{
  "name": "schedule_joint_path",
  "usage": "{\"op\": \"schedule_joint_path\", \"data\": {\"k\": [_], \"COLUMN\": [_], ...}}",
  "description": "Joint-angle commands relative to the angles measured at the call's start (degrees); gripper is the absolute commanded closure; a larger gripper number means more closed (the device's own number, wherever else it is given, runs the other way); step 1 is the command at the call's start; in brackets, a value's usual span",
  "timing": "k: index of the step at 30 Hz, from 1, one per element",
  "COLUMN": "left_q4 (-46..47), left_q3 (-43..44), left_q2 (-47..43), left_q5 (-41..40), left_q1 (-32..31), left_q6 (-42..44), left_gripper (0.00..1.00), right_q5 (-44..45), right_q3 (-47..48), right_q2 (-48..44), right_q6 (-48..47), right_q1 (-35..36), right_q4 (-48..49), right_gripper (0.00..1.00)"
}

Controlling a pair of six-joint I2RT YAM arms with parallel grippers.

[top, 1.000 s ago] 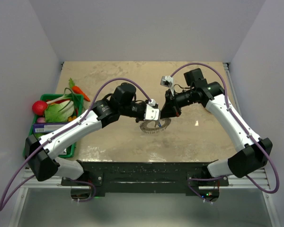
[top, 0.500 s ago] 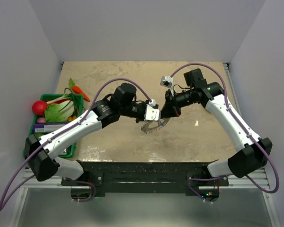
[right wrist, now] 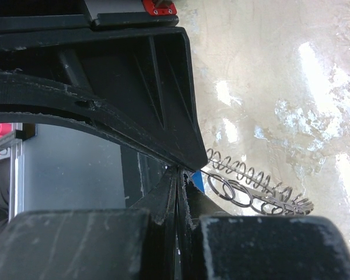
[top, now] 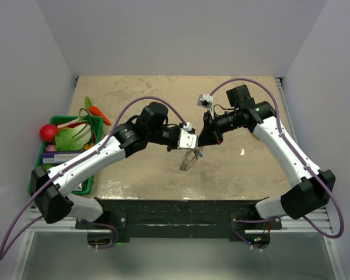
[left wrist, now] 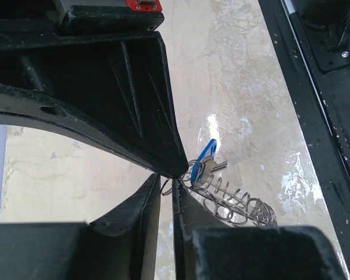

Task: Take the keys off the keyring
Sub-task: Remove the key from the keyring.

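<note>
Dangling above table (top: 140, 99) between 2 claws: keyring (top: 188, 159), blue-headed key (left wrist: 205, 160) threaded on. Grip: left claw (left wrist: 167, 186) pinches coil wire; right claw (right wrist: 181, 172) clenched, key head at tips. Risk: springy wire slips free, ring drops, key stays on.

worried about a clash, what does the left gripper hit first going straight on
Probably the right gripper, nearly tip to tip with the left gripper at the keyring, though depth is unclear.
</note>
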Motion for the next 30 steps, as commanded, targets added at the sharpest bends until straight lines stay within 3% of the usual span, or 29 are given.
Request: {"op": "schedule_joint_path", "data": {"k": [1, 6, 11, 15, 19, 22, 30], "left_q4": [0.5, 0.5, 1.7, 3.9, 11.0, 17.5, 29.7], "left_q3": [2.3, 2.3, 2.2, 1.7, 0.3, -1.6, -4.5], "left_q2": [-0.7, 0.0, 0.8, 0.2, -0.5, -0.8, 0.7], "left_q5": [0.8, 1.0, 1.3, 2.1, 10.8, 16.3, 22.0], "left_q1": [-0.4, -0.7, -1.2, -0.9, 3.9, 7.2, 8.3], "left_q6": [0.9, 0.8, -1.2, -4.2, -14.5, -22.9, -36.8], "left_gripper": [0.83, 1.00, 1.00, 1.00, 1.00, 1.00, 1.00], "right_q5": [-1.3, -2.0, -3.3, -2.8, 0.1, 3.8, 12.3], "right_q3": [0.8, 1.3, 3.4, 4.7, 7.1, 5.6, -2.5], "right_q2": [-2.5, -2.4, -2.8, -3.7, -5.2, -9.3, -19.2], "right_q6": [0.2, -0.2, -3.0, -6.9, -14.3, -13.4, -8.6], "right_q1": [0.0, -0.1, -0.1, 0.0, -0.7, -1.1, -1.0], "right_q4": [1.1, 0.7, -2.0, -5.0, -10.1, -5.5, 8.8], "right_gripper": [1.00, 1.00, 1.00, 0.84, 0.64, 0.60, 0.55]}}
